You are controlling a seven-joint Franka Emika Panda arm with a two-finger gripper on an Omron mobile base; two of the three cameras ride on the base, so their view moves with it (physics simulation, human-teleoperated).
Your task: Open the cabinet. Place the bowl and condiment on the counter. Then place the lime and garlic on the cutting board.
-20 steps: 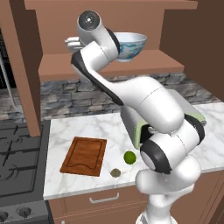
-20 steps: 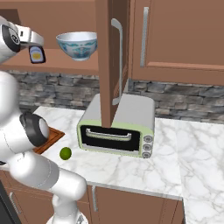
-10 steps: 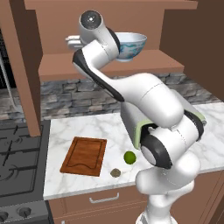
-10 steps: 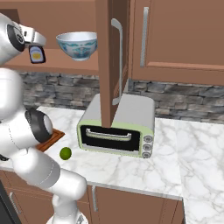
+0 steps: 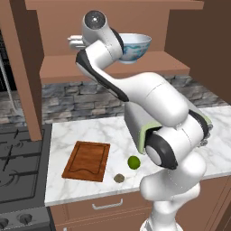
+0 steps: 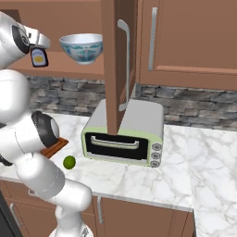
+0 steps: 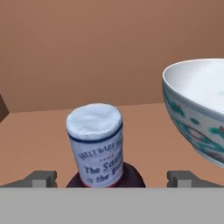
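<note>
You have the cabinet open: its door stands swung outward, edge-on in the right base view. That is the first step done; the rest is still to do. The bowl sits on the cabinet shelf, and the condiment bottle stands on the same shelf just beside it, the two apart. On the marble bench below, the lime and the garlic lie near each other off the right edge of the cutting board, which is bare. A toaster oven stands further along the bench.

Your arm is raised high and reaches into the cabinet, with the hand at shelf level. The gripper faces the bottle squarely; its fingers stand wide apart, one on each side of the bottle's body, holding nothing. Neither finger touches the bottle yet. By this pose, your step in hand appears to be the grasp of the condiment; closing on the body below the pale cap looks the likely next move.
</note>
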